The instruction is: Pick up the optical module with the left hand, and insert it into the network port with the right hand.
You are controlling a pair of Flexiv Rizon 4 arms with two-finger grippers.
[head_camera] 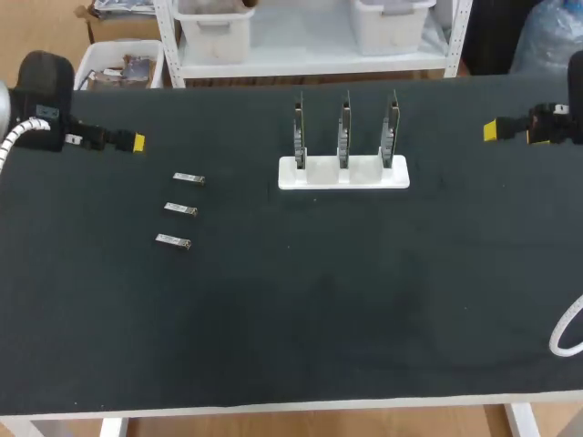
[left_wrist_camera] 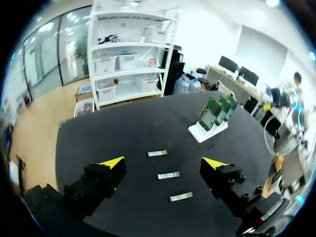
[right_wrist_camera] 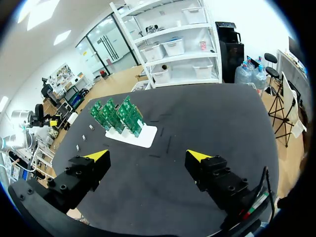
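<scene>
Three small silver optical modules lie in a column on the black table at its left: one (head_camera: 189,178), one (head_camera: 180,209) and one (head_camera: 172,241). In the left wrist view the same three (left_wrist_camera: 157,153) (left_wrist_camera: 168,175) (left_wrist_camera: 180,196) lie ahead of my left gripper (left_wrist_camera: 165,164), which is open and empty. A white stand (head_camera: 343,173) holds three upright green circuit boards (head_camera: 344,127) at the table's middle back. My left gripper (head_camera: 137,143) hovers at the far left, my right gripper (head_camera: 490,130) at the far right. The right gripper (right_wrist_camera: 148,155) is open, with the boards (right_wrist_camera: 114,114) ahead of it.
A white cable loop (head_camera: 567,333) shows at the table's right edge. The front half of the black table (head_camera: 301,319) carries nothing else.
</scene>
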